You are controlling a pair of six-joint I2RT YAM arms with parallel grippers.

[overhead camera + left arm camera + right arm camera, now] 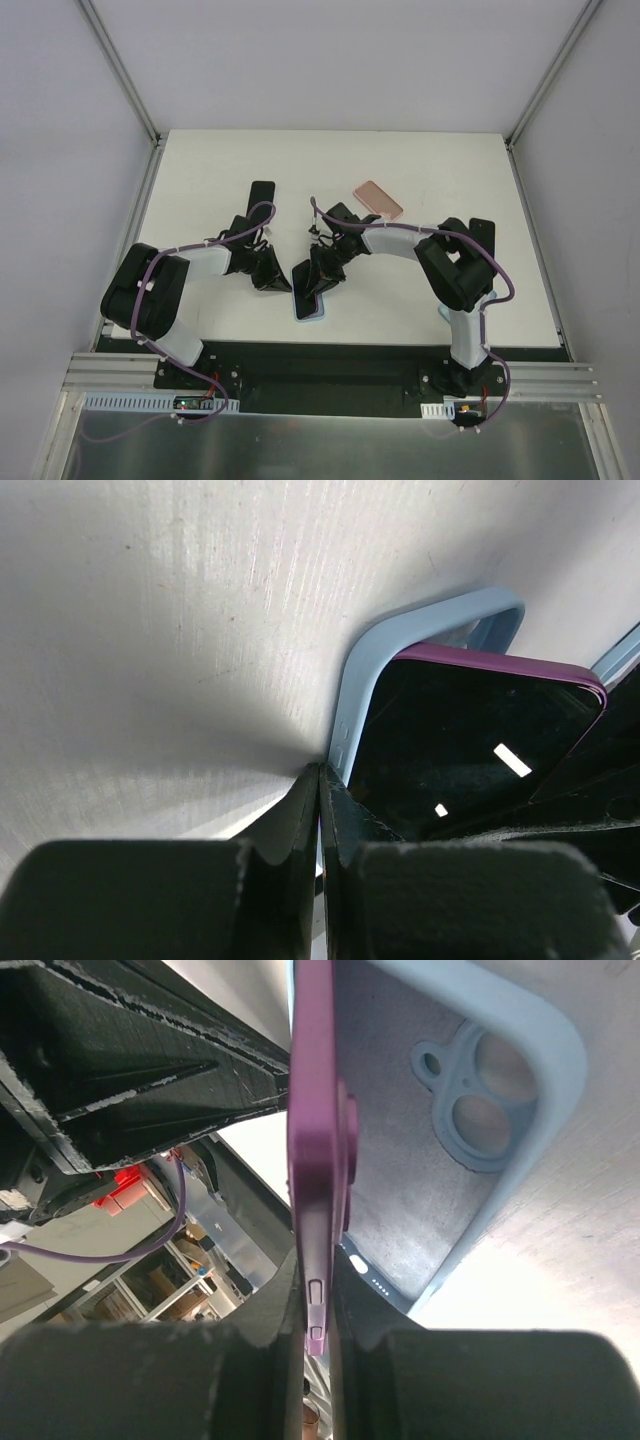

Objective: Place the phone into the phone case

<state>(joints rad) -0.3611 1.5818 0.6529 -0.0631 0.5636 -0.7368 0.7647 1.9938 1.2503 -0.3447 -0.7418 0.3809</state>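
I see the right gripper (318,1305) clamped narrowly on the purple phone (312,1130), which runs edge-on down the middle of the right wrist view. It is beside the open light blue phone case (545,1055) at upper right. The left gripper (320,785) has its fingers pressed together, tips at the case's rim; I cannot tell whether they pinch anything. From above, phone and case sit low centre on the table (450,170), with a pink slab (378,200) well apart, higher up.
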